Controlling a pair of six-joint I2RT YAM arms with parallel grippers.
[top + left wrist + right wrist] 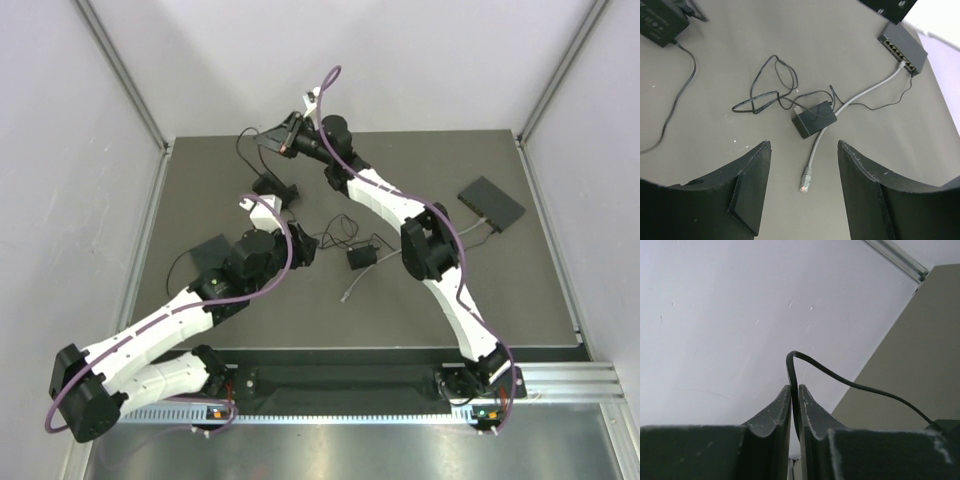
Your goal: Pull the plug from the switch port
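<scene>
Right pincer (794,390) clamps black cable (860,386); left pincer (804,145) gapes.

Flat black switch (492,203) sits at the mat's (330,322) right side, grey cable (862,93) plugged into a port (901,64), its other plug (805,180) lying loose.

switch (902,47) ports: too small | black box (660,22): cropped (top-left edge)

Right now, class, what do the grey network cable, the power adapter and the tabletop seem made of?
Grey network cable: likely a flexible plastic jacket, matte; it curves loosely. Power adapter: hard black plastic, faint sheen. Tabletop: dark matte sheet, perhaps rubber or laminate.
</scene>
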